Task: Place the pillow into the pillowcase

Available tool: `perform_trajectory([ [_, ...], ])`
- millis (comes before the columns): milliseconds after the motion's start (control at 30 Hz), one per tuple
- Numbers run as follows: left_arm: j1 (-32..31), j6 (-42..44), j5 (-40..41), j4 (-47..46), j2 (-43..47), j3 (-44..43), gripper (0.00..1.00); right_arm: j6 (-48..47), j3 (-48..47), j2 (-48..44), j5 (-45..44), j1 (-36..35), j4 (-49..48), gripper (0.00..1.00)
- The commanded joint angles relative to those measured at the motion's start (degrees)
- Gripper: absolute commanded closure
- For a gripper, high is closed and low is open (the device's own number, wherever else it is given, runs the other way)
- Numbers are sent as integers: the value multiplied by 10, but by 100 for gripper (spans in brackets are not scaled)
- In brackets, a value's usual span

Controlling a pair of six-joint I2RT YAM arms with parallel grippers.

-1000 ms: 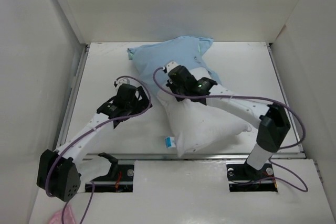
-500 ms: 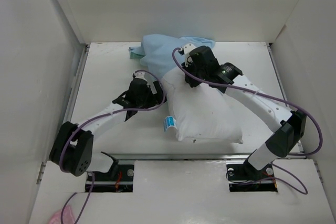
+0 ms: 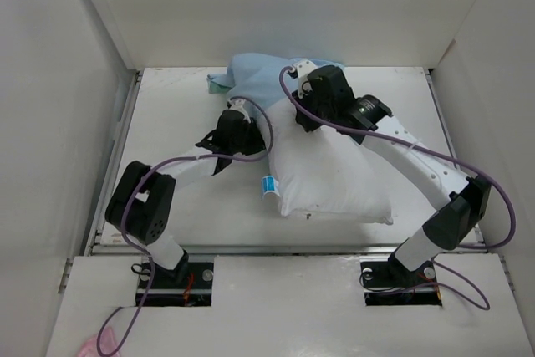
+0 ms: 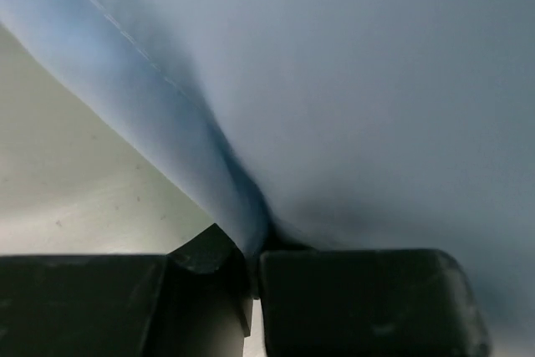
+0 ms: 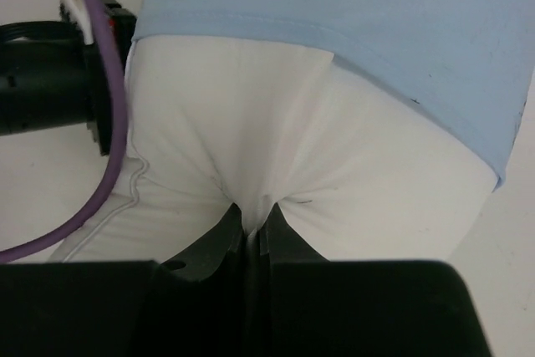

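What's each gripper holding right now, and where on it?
Left gripper: a pinched fold of the pillowcase. Right gripper: a pinch of the pillow fabric, just outside the pillowcase mouth.

- A robot test cell in a lab, not a home: plain white panels (image 3: pixel 84 56) close in the left, right and far sides.
- A bare white table (image 3: pixel 167 114) forms the work surface.
- A left arm (image 3: pixel 144 206) and a right arm (image 3: pixel 418 169) stand at the near edge, trailing purple cables (image 5: pixel 119 135).
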State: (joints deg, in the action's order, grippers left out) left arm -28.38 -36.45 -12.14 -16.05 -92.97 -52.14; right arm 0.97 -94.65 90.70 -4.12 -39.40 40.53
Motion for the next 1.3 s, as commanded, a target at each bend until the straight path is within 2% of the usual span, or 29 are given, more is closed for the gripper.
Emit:
perform_trajectory([
  [0,-5,4,-9,-50,109,28,100,13,2,0,-18,-8,-185,100],
  [33,-12,4,-2,-50,138,45,100,22,32,0,-62,-14,-213,100],
  [67,-12,4,4,-44,167,82,100,22,48,9,-89,-22,-282,100],
  [100,-22,-2,5,-39,226,99,100,33,63,18,-127,-27,-321,100],
  [133,-29,-2,5,-15,254,113,100,33,80,19,-208,-35,-363,100],
  [167,-29,-2,5,1,282,135,100,33,101,26,-232,-42,-435,100],
  [267,-44,-8,10,95,380,150,100,40,131,26,-309,-47,-541,100],
  [300,-44,-8,10,116,401,150,100,40,131,26,-334,-52,-609,100],
  [367,-49,-13,10,172,459,150,100,10,138,26,-392,-58,-677,100],
  [467,-49,-19,16,228,506,135,100,-35,113,53,-411,-63,-750,100],
  [600,-49,-19,41,302,517,111,100,-83,114,67,-446,-83,-872,100],
  [800,-49,-13,-36,314,517,60,100,-101,175,130,-408,-110,-1006,100],
  [867,-49,-13,-58,334,517,35,100,-101,207,179,-439,-117,-1077,100],
  [967,-49,-13,-71,382,517,21,100,-95,213,226,-437,-117,-1080,100],
  [1033,-49,-13,-57,403,517,27,100,-79,205,241,-432,-122,-1001,100],
  [1067,-49,-13,-49,421,517,27,100,-67,198,241,-407,-128,-964,94],
  [1100,-49,-19,-42,430,517,33,100,-46,198,212,-384,-128,-877,86],
  [1133,-49,-27,-27,439,517,33,100,8,198,197,-350,-128,-834,73],
  [1167,-49,-28,-18,447,512,33,100,24,203,181,-305,-128,-794,61],
  [1200,-49,-34,-6,463,512,38,100,36,203,167,-198,-122,-756,36],
  [1233,-49,-41,26,472,512,38,100,36,196,142,-138,-122,-682,25],
  [1267,-49,-52,45,485,505,28,97,41,187,131,-97,-122,-641,21],
])
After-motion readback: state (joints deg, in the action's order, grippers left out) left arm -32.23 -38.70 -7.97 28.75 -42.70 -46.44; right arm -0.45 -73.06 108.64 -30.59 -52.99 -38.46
